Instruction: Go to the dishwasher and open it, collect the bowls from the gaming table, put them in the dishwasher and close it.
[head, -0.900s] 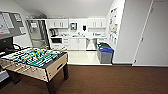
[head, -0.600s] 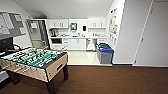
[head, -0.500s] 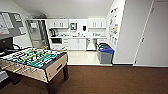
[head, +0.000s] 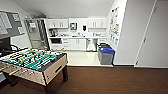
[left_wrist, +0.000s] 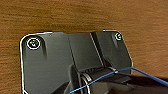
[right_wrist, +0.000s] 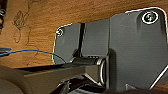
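I am looking from the head view across a dark brown floor (head: 105, 80) toward a small kitchen at the far end of the room. The dishwasher (head: 91, 44) is sitting under the counter (head: 77, 37) there, its steel front closed, between the white cabinets (head: 75, 44) and the wall on the right. Just in front of it and to the right, a grey bin with a blue lid (head: 106, 55) is standing on the pale kitchen floor (head: 82, 58), with a green-lidded one (head: 104, 47) behind it. A table-football table (head: 32, 63) with a green field is taking up the lower left, well apart from the kitchen. A tall steel-fronted fridge (head: 37, 33) is standing at the kitchen's left side. I am seeing wood-grain floor (left_wrist: 75, 15) under both wrists, and a thin blue cable (left_wrist: 105, 76) is crossing the left wrist view. I cannot tell whether either gripper is released or clenched.
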